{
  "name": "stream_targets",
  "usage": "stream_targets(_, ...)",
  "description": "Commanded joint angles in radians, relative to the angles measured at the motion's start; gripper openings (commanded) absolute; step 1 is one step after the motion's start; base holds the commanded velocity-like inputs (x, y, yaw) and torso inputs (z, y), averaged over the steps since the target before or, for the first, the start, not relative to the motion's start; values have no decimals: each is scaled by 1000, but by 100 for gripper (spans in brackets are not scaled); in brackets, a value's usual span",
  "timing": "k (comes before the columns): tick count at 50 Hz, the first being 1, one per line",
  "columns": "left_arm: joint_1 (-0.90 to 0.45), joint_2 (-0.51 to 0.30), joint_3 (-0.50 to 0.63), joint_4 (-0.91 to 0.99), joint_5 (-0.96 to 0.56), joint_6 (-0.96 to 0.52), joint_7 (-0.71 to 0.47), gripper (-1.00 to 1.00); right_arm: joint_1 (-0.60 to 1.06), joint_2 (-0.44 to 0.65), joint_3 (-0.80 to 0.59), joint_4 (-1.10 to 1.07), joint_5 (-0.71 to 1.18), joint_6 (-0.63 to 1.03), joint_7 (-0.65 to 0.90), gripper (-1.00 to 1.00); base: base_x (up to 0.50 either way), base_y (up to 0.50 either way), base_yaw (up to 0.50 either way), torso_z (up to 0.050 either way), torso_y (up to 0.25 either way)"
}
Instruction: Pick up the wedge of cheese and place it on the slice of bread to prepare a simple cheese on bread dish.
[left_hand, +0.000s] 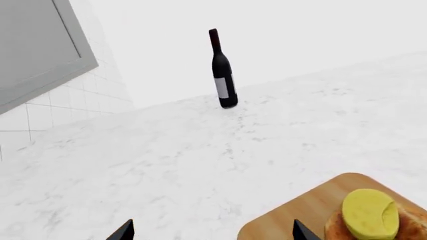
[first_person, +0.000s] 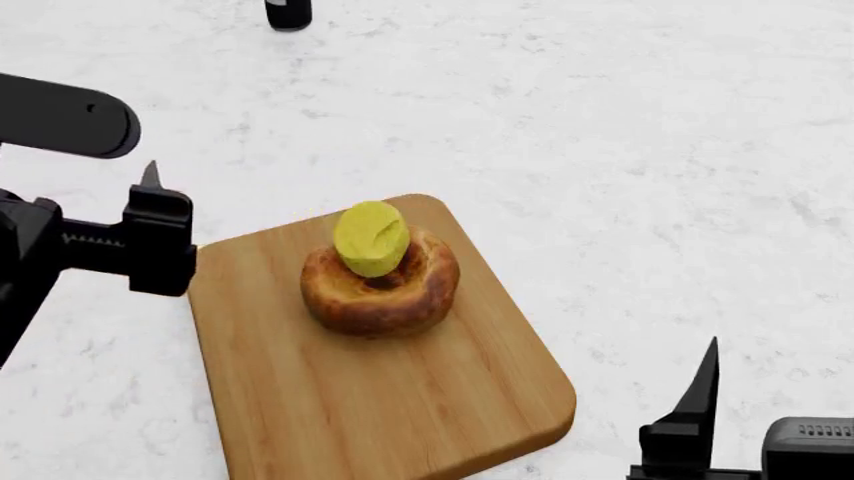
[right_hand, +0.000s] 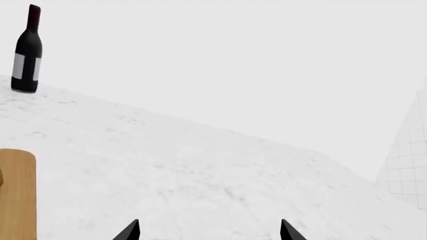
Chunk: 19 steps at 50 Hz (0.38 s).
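A: Where is the cheese (first_person: 371, 238)?

B: It sits on top of the bread (first_person: 380, 280). It leans over the hole in the middle of the bread and touches the rim on the far side.

A: What is the bread like?

B: It is round and brown, like a ring, with a dark middle.

A: What is under the bread?

B: A wood board (first_person: 387, 400) with round corners. The bread lies on the far half of it. The board lies flat on the white tabletop (first_person: 641, 160).

A: Where is the left tool (left_hand: 210, 231)?

B: It is just beside the left edge of the board, up off the cheese and the bread. Its two tips are wide apart. It holds nothing.

A: And the right tool (right_hand: 209, 230)?

B: It is low and near the robot, off the near right corner of the board. Its tips are wide apart too. It holds nothing.

A: Is there more to see?

B: Yes. A dark bottle (left_hand: 222, 72) with a white label stands up straight at the far side of the tabletop, well apart from the board. Behind it there is only plain white.
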Motion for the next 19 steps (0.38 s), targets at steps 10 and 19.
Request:
stream_targets(10,-7,-53,-11,64,-51,27,-23,100,-9,-3,12,13,13,-21,-4,100,0,0,0,0,0)
stream_targets(19,-5,-106,-28,131,-85,41,-55,100,-19,4,30,22,17,-37,-6,100,0,0,0,0,0)
